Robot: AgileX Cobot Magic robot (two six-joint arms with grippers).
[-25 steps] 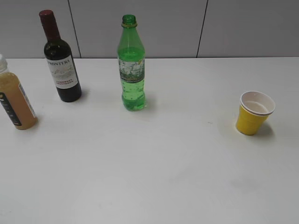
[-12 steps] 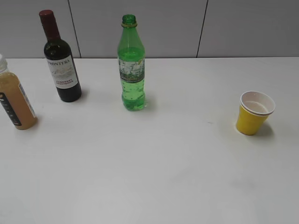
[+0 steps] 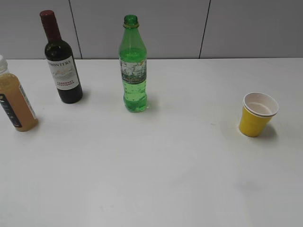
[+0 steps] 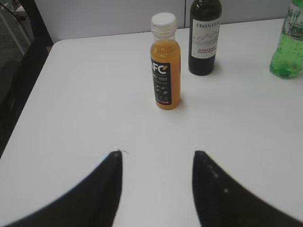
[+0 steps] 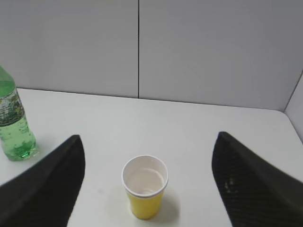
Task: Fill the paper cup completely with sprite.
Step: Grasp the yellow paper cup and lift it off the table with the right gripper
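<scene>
The yellow paper cup (image 3: 258, 116) stands upright on the right of the white table, and its white inside shows from above. In the right wrist view the cup (image 5: 144, 189) sits on the table ahead of my right gripper (image 5: 148, 137), which is wide open and touches nothing. The green sprite bottle (image 3: 133, 71) stands upright at the back centre with its cap on, far left of the cup. It also shows at the edge of both wrist views: sprite bottle (image 4: 288, 47), sprite bottle (image 5: 14, 127). My left gripper (image 4: 158, 153) is open over bare table. Neither gripper appears in the exterior view.
A dark wine bottle (image 3: 61, 61) stands left of the sprite, and an orange juice bottle (image 3: 14, 101) with a white cap stands at the far left. The juice bottle (image 4: 165, 71) is straight ahead of the left gripper. The table's left edge (image 4: 28, 109) is close by.
</scene>
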